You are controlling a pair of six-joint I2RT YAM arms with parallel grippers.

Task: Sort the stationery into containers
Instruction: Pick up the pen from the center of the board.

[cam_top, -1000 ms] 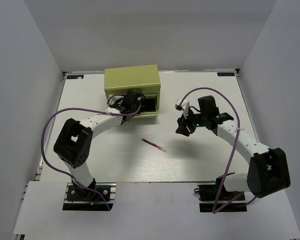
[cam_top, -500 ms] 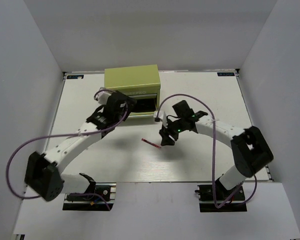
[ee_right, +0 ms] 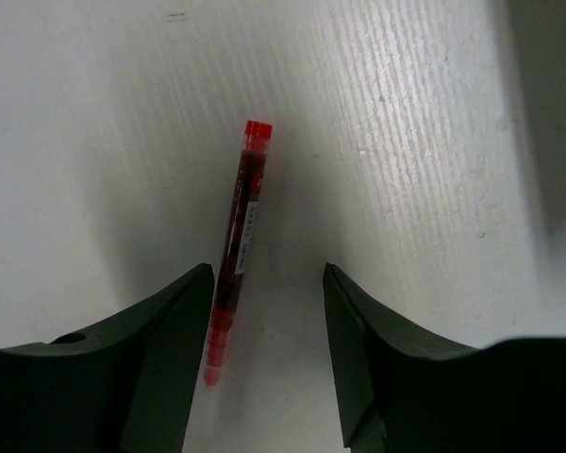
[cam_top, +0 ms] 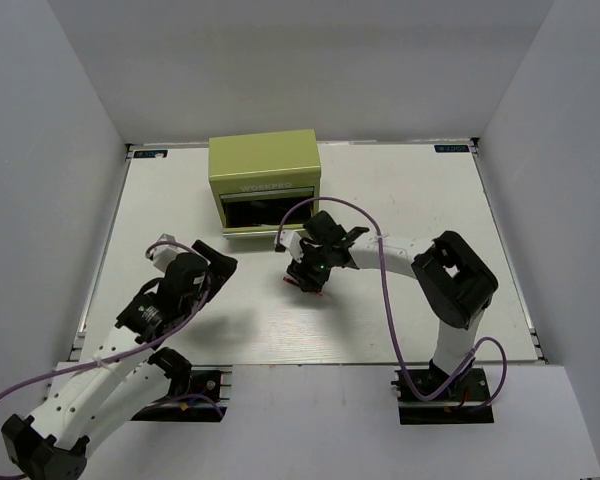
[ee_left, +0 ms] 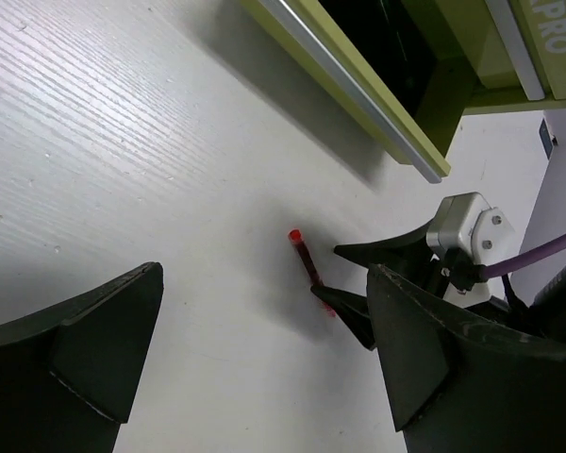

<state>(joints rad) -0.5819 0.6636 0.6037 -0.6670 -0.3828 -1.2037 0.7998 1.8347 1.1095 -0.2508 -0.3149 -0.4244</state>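
A red pen (ee_right: pixel 238 236) lies flat on the white table in front of the olive-green chest (cam_top: pixel 263 160). My right gripper (ee_right: pixel 267 283) is open and low over the pen, which lies between the fingers, close against the left finger (ee_right: pixel 170 330). In the top view the right gripper (cam_top: pixel 304 279) covers most of the pen. The left wrist view shows the pen (ee_left: pixel 307 264) and the right gripper's fingertips (ee_left: pixel 354 316) at it. My left gripper (ee_left: pixel 264 311) is open and empty, back at the near left (cam_top: pixel 217 262). The chest's lower drawer (cam_top: pixel 265 212) stands open and dark inside. The other stationery is out of view.
White walls enclose the table on three sides. The open drawer's front lip (ee_left: pixel 358 94) juts toward the arms. Purple cables (cam_top: pixel 325 205) loop from both arms over the table.
My left arm has pulled back from the chest's drawer to the near left. My right gripper has moved left and come down around the red pen.
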